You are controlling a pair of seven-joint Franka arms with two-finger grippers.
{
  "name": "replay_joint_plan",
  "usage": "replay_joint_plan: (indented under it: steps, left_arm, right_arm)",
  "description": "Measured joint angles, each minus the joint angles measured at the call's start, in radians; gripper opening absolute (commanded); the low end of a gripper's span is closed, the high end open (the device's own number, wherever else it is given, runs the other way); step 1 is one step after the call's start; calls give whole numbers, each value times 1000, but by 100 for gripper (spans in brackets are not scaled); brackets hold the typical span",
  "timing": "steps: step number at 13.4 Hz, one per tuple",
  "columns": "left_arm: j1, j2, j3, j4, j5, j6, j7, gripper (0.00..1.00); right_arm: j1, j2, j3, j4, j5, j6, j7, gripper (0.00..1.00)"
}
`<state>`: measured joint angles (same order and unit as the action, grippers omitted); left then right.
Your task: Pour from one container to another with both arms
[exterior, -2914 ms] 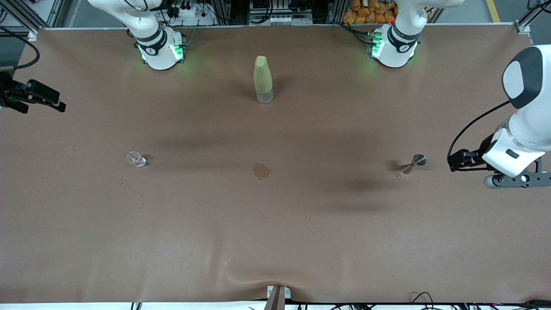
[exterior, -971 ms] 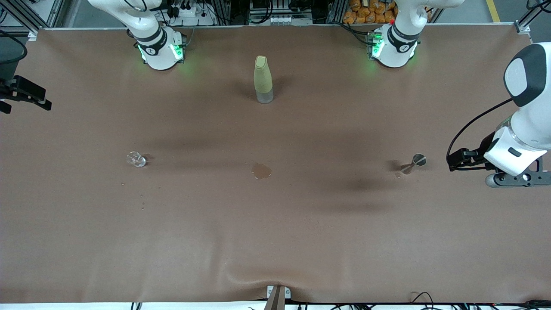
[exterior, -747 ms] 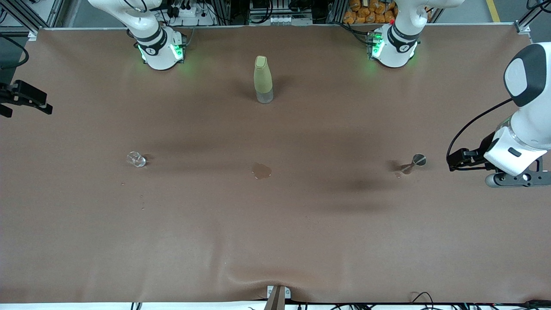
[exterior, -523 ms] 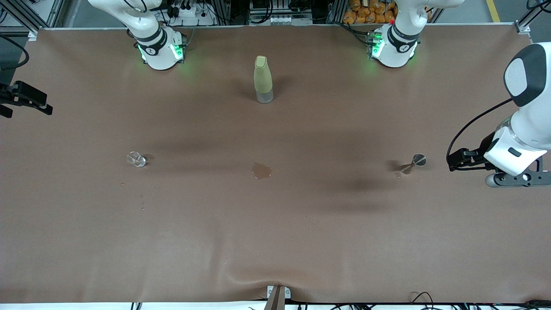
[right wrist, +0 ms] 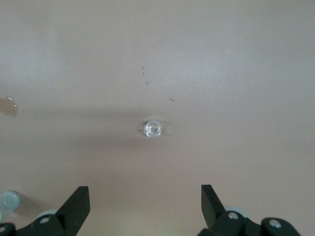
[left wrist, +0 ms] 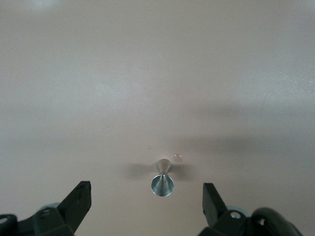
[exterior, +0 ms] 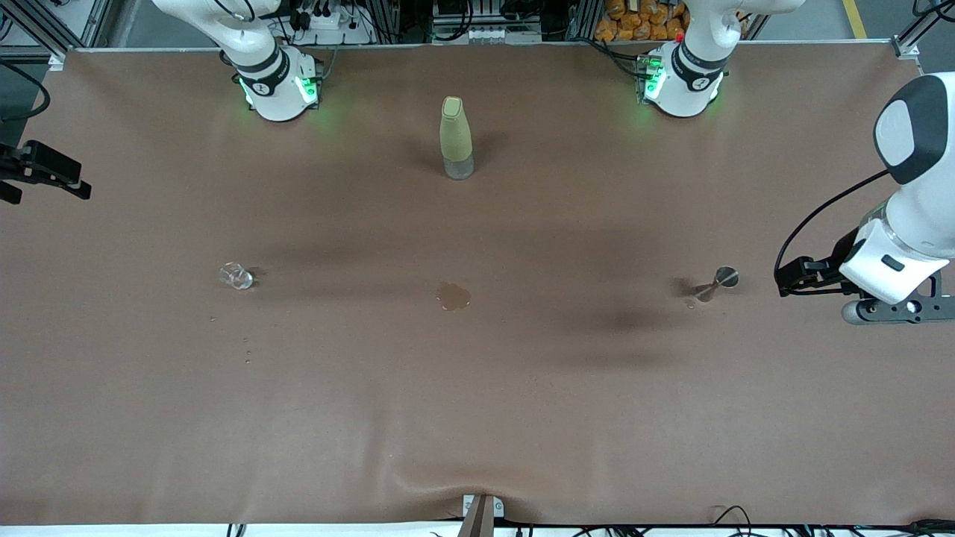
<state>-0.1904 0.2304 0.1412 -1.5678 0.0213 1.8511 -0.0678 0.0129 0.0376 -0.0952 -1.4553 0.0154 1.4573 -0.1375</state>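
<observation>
Three views are shown. In the front view, we see the brown bench (exterior: 477, 418) carrying a pale green bottle (exterior: 456, 138) standing upright between the two arm bases, a small clear glass (exterior: 236, 276) toward the right arm's end, a metal jigger (exterior: 718, 282) toward the left arm's end, and a small puddle (exterior: 453, 296) roughly midway between glass and jigger, nearer to the front camera than the bottle. The left arm (exterior: 906, 216) hangs over the bench edge near the jigger, and only a black part of the right arm (exterior: 41, 170) enters at its own end of the bench; both arms wait. In the left wrist view, we see the left end effector (left wrist: 146, 202) with its fingers (left wrist: 78, 199) spread wide and holding nothing, above the jigger (left wrist: 163, 180), which stands upright on the bench with droplets (left wrist: 177, 157) just beside it. In the right wrist view, we see the right end effector (right wrist: 146, 201), likewise wide open and empty, above the clear glass (right wrist: 152, 128); scattered droplets (right wrist: 146, 78) lie near the glass, and the edge of the puddle (right wrist: 9, 105) shows at the margin.
</observation>
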Motion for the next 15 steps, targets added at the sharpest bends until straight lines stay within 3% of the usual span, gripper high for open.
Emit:
replay_joint_plan:
  steps: [11, 15]
  left_arm:
    - [15, -26, -20, 5, 0, -3, 10, 100]
    - [24, -26, -20, 4, -67, -4, 152, 100]
  right_arm:
    - [0, 16, 0, -25, 1, 60, 0, 100]
    - [3, 45, 2, -46, 1, 82, -1, 100]
